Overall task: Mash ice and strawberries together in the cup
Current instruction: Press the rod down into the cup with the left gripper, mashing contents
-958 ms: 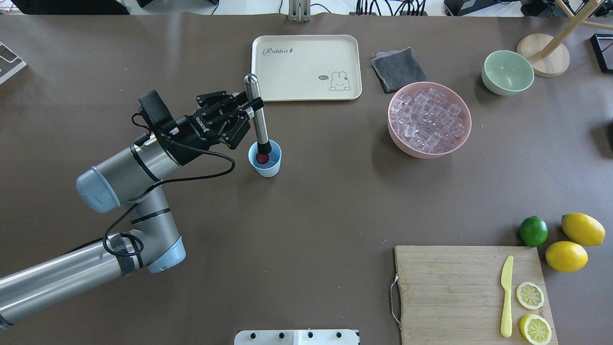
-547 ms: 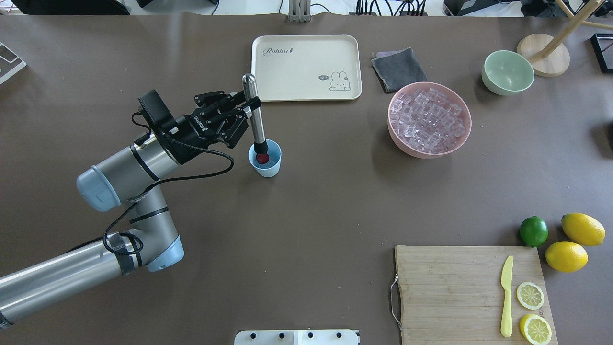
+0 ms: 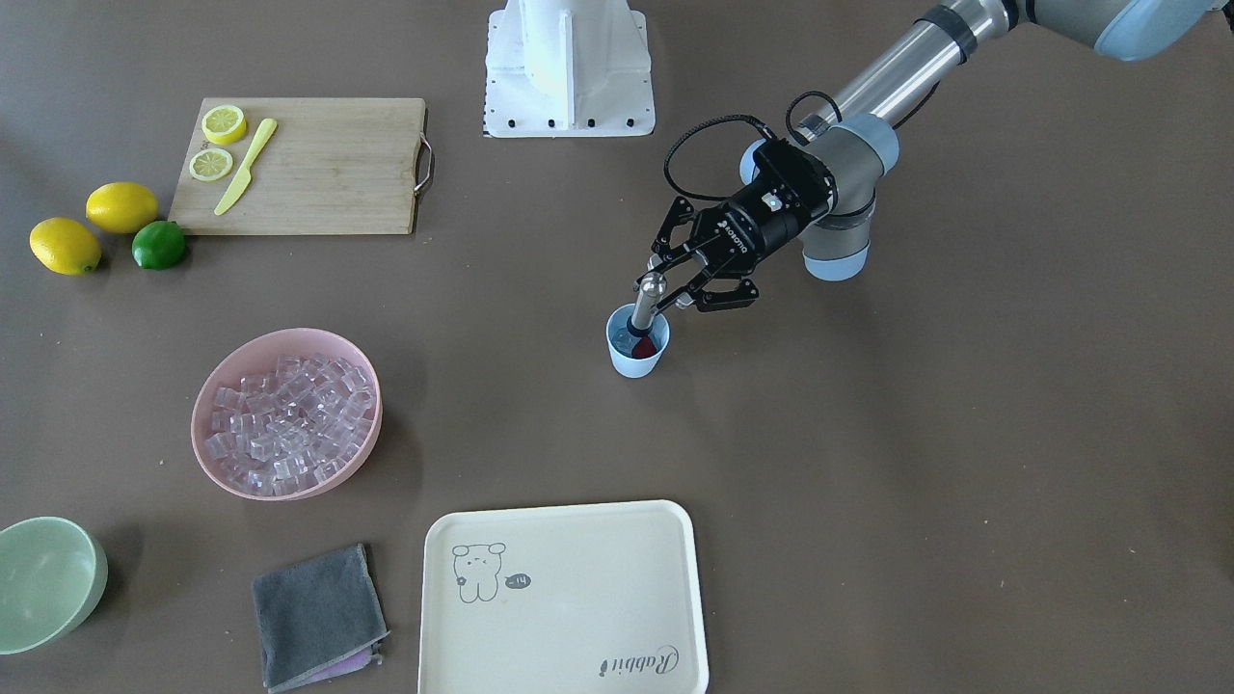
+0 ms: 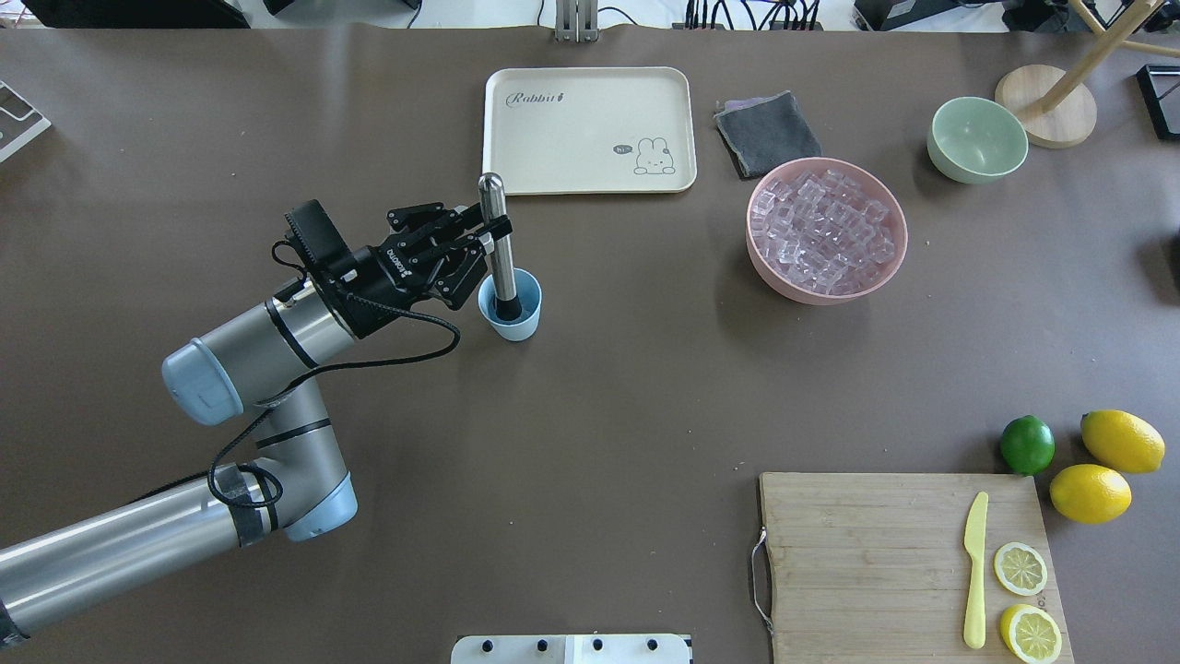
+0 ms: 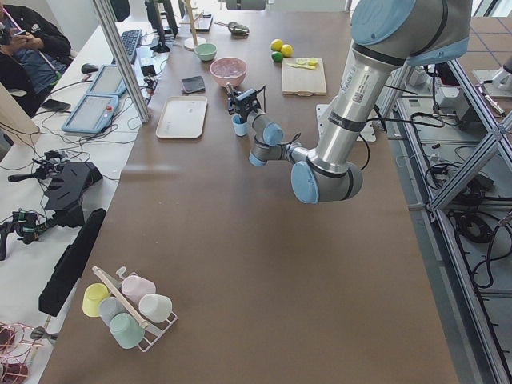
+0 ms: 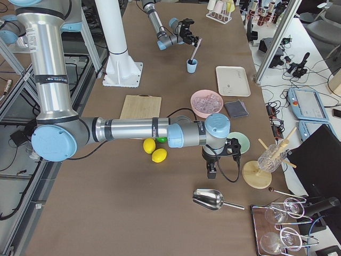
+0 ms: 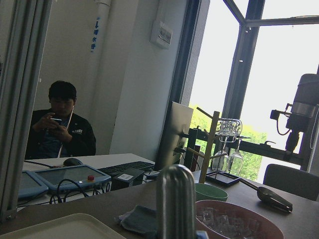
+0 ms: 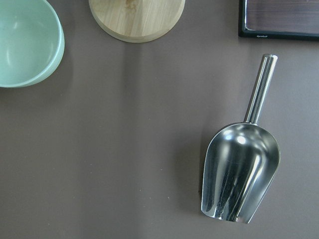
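The light-blue cup [image 4: 510, 314] stands left of the table's middle. My left gripper [image 4: 486, 236] is shut on a steel muddler [image 4: 498, 242], which stands nearly upright with its foot down inside the cup. The front-facing view shows the red of the strawberries [image 3: 646, 348] in the cup [image 3: 635, 355] beside the muddler's foot; from overhead the muddler hides it. Ice [image 4: 825, 232] fills a pink bowl [image 4: 770, 269]; I cannot tell if any is in the cup. My right gripper [image 6: 210, 172] hangs far off by the green bowl, and I cannot tell whether it is open or shut.
A cream tray [image 4: 590, 129] lies just behind the cup, a grey cloth [image 4: 767, 135] and a pale green bowl [image 4: 977, 139] further right. A cutting board [image 4: 876, 563] with knife and lemon halves, a lime and two lemons sit front right. A metal scoop [image 8: 240, 174] lies under the right wrist.
My left gripper has moved down and slightly right, pushing the muddler deeper into the cup. The red berry seen from overhead before is now covered by the muddler.
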